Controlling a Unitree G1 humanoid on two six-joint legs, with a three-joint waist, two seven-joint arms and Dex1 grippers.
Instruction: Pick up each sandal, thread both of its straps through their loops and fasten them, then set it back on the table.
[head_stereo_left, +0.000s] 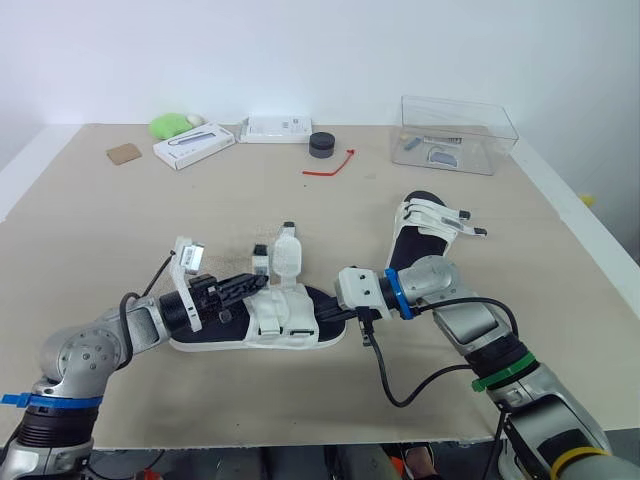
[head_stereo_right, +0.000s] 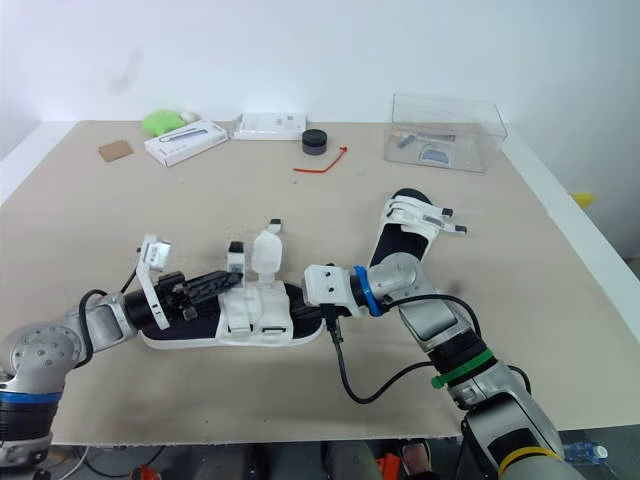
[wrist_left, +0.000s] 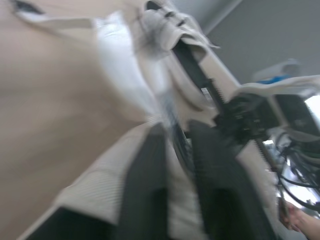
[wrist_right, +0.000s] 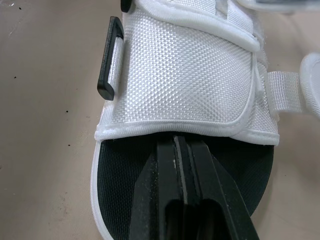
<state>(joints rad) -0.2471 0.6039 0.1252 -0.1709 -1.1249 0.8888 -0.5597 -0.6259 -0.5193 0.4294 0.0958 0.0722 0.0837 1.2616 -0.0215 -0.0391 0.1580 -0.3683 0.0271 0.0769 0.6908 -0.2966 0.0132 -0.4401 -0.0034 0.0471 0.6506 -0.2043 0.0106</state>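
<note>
**Head view.** The near sandal (head_stereo_left: 258, 325) lay flat on the table (head_stereo_left: 100, 230), near the front edge. Its black footbed faced up, and two white strap ends (head_stereo_left: 288, 250) stood up off it. The left gripper (head_stereo_left: 250, 283) reached in over the sandal's left end, with its tip at the raised strap ends. The right gripper (head_stereo_left: 325, 316) came in low from the sandal's right end, just beside the wide strap. The second sandal (head_stereo_left: 425, 225) lay farther back and to the right, partly behind the right arm. Along the far edge stood a clear plastic box (head_stereo_left: 458, 133), a black round object (head_stereo_left: 322, 144), a red tie (head_stereo_left: 330, 165), two white boxes (head_stereo_left: 195, 145) and a green object (head_stereo_left: 170, 125).

**Left wrist view.** This view was blurred. White strap material and the black footbed lay directly ahead of the left claw. The claw was slightly apart.

**Right wrist view.** The right claw's fingers (wrist_right: 160, 200) were pressed together with nothing between them. They rested on the black footbed, with their tips at the hem of the wide white strap (wrist_right: 185, 75). A black loop (wrist_right: 107, 67) sat at that strap's side edge.
</note>
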